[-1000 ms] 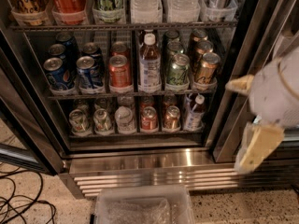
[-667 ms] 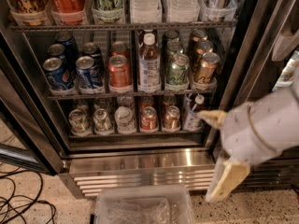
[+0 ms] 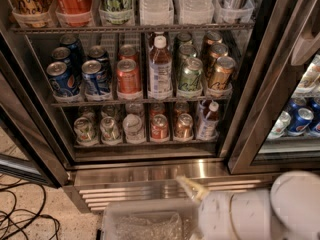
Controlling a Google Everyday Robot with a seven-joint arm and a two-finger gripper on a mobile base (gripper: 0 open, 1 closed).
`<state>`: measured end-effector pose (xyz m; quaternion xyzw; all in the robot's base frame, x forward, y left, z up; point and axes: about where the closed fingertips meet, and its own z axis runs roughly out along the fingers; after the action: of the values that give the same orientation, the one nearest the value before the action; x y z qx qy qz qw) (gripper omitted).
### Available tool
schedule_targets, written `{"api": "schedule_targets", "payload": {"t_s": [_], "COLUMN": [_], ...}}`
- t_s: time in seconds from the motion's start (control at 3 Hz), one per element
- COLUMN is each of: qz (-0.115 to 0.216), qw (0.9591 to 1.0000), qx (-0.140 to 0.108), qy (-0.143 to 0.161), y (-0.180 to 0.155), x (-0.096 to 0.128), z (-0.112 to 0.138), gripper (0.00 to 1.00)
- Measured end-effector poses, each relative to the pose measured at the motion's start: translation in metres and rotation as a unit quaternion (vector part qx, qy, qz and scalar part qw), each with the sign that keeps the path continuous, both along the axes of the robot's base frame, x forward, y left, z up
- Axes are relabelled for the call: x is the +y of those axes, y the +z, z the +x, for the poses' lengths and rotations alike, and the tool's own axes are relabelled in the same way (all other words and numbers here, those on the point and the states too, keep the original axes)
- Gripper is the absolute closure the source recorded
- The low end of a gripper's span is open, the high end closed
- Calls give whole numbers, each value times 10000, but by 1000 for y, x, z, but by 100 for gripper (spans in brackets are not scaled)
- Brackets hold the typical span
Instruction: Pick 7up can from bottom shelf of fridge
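Brushed steel and glass: fridge [image 3: 150,173], left bay open to view, dark inside, with a slatted grille [image 3: 125,193] at the base.

Bottom shelf [image 3: 145,144]: the lowest wire rack, holding one row of lanes. Front items, left to right:
- 7up can [image 3: 84,130], pale green and silver, upright in the far-left lane
- a look-alike can [image 3: 109,129] just beside it
- a pale silver can [image 3: 134,127]
- a red can [image 3: 159,127]
- a copper can [image 3: 183,126]
- a small bottle [image 3: 207,121]

Gripper [image 3: 189,187]: a tan tip low in the view, in front of the grille. It sits below the shelf and well to the right of the 7up can. It is open, and nothing shows in its hold.

Risks, as judged:
- Wrong pick. The lanes stand close together, so a reach straight ahead from this spot would meet the copper or red can, not the green one.
- Snagging. The rack above hangs low over the can tops, and the front rail crosses the can bases. A high approach could catch the wire, and a low one could catch the rail.
- Knock-over. A sideways brush could tip the neighbouring can.

Arm [image 3: 250,211]: white, thick jointed segments entering from the lower right corner. It lies low and near level, pointing left and slightly up toward the fridge. A clear plastic tub [image 3: 140,224] sits on the floor just left of it.
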<state>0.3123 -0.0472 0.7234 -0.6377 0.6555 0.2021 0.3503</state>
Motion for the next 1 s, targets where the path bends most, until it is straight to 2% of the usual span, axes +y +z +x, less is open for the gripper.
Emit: {"api": "schedule_targets", "payload": {"t_s": [0.33,0.67,1.0], "qz": [634,1071,1486], "qw": [9973,9916,9854], "qx": [344,603,545], "qy": [-109,-390,-632], "y": [-57,-87,-89], "x": [40,70,95], "z": [-37,-56,-50], "gripper": [0,0,0]}}
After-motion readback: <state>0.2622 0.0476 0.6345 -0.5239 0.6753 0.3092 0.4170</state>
